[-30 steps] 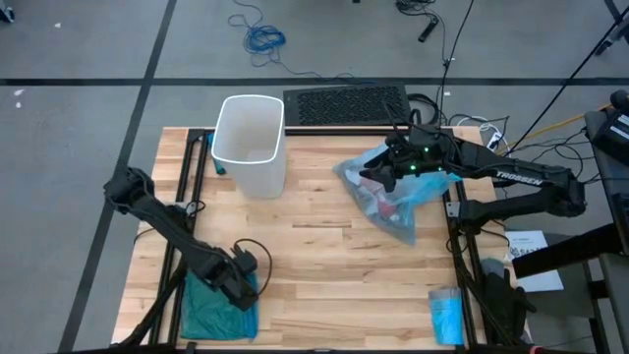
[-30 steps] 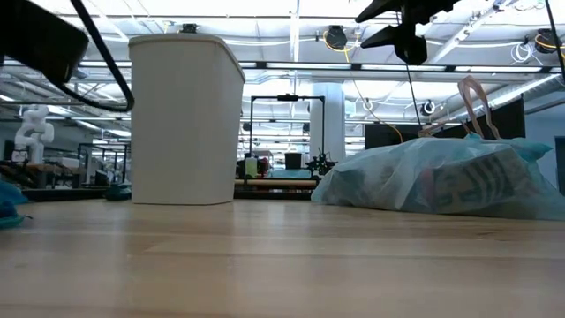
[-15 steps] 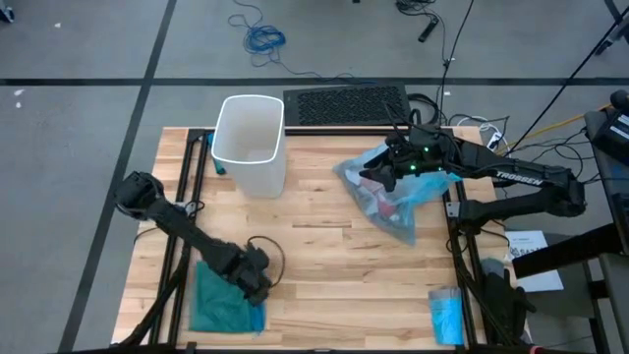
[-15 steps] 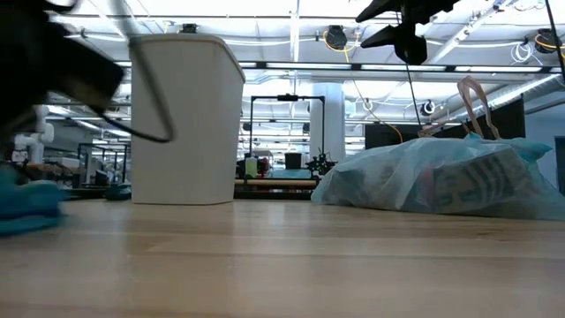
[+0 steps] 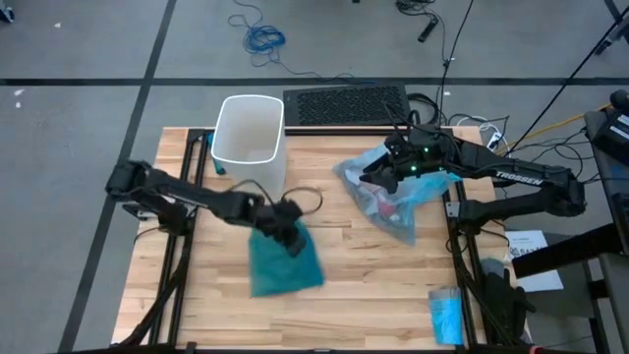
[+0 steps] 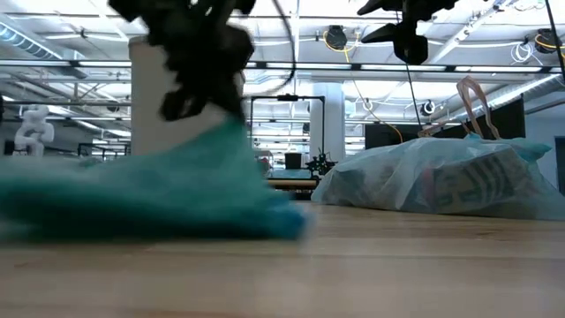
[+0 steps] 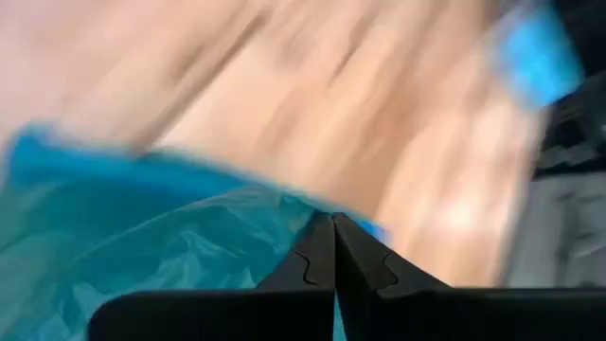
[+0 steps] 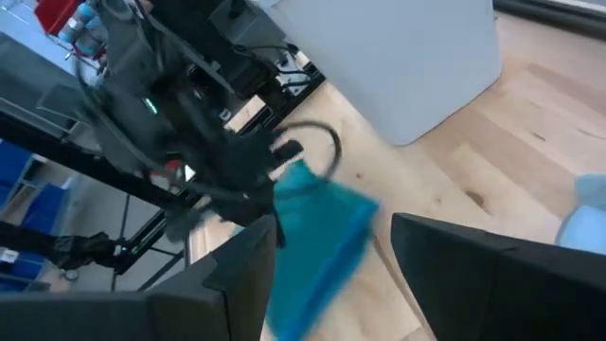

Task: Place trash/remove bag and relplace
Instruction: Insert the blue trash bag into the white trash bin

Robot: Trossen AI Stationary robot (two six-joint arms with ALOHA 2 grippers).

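Bag [image 5: 393, 197] beneath right hand [image 5: 378, 175], high view.

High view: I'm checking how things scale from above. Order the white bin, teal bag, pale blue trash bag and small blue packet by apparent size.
1. Pale blue trash bag, partly hidden under the right gripper
2-3. White bin and teal bag, too alike to rank
4. Small blue packet

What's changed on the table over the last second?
The left gripper shut on the teal bag at the near left corner and dragged it toward the table's middle. The right gripper stayed open over the filled blue bag; the white bin hasn't moved.
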